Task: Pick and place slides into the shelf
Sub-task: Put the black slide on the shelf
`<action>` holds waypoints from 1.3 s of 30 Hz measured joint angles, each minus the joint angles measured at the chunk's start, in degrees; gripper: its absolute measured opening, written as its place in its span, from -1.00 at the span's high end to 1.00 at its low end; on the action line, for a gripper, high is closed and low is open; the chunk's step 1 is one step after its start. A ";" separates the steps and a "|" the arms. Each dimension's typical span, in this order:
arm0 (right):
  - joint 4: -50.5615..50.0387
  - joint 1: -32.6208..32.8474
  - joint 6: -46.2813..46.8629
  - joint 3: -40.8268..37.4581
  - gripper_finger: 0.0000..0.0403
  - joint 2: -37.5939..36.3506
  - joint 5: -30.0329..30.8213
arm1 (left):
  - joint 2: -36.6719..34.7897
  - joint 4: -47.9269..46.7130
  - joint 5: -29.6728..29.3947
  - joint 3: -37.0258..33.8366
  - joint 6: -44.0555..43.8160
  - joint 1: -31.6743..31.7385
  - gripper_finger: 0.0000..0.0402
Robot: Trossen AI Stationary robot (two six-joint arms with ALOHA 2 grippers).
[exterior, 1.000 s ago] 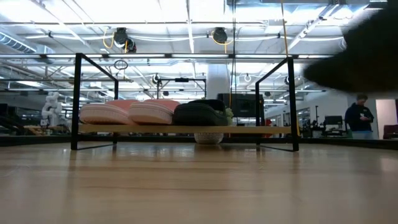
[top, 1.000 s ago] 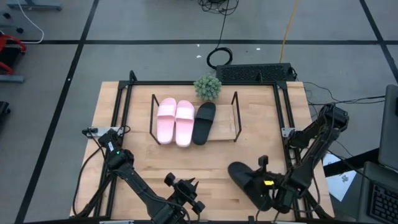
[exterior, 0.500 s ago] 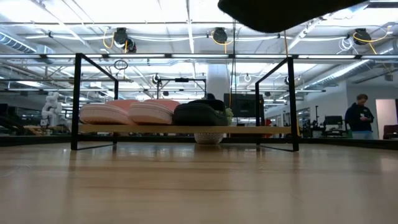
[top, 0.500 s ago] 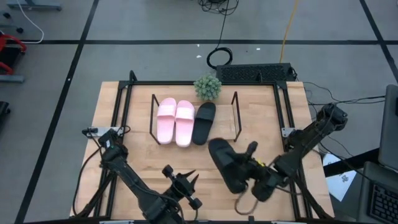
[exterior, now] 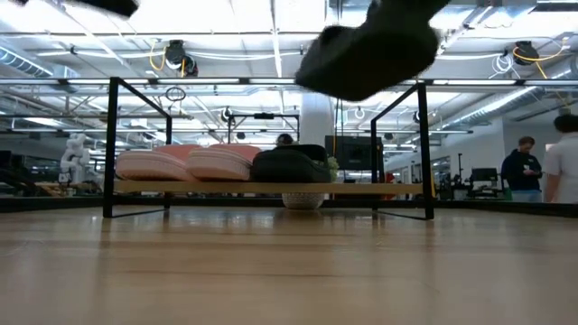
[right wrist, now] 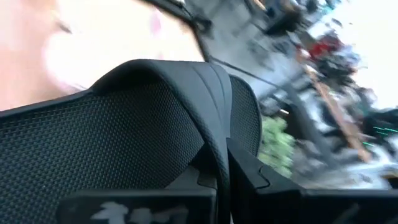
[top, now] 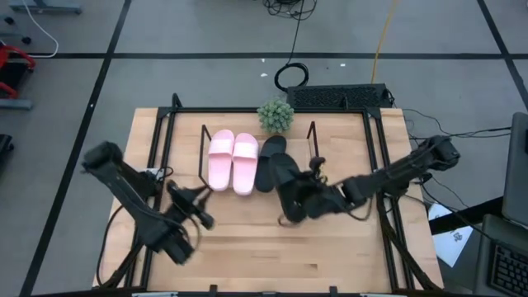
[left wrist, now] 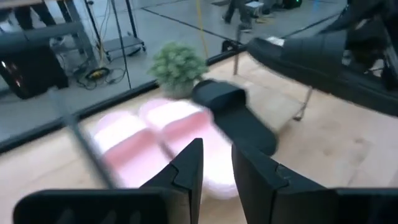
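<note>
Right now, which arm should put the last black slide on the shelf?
The right arm. Its gripper already holds the black slide in the air beside the shelf. The left gripper is empty, out in front of the pink slides.

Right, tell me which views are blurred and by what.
Left wrist view: motion smear over the pink slides and shelf. Right wrist view: the held black slide fills the frame, background streaked. Low view: the carried slide is soft against bright ceiling lights. High view: left arm slightly smeared.
</note>
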 joint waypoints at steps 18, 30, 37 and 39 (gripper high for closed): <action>4.23 -12.86 9.54 -1.89 1.00 0.35 -2.29 | -15.57 7.92 1.06 -23.48 -7.06 -5.93 0.56; -7.22 -12.88 21.27 -1.89 1.00 0.40 -0.01 | -15.57 3.63 3.12 -23.48 -4.59 -5.98 0.56; -8.91 -13.67 25.20 -1.88 1.00 1.07 -2.05 | -15.57 -0.41 3.28 -23.48 -4.58 -5.98 0.56; -10.99 -14.20 27.15 -1.87 1.00 1.57 -3.90 | -15.94 -0.24 2.75 -23.48 -1.85 -5.73 0.56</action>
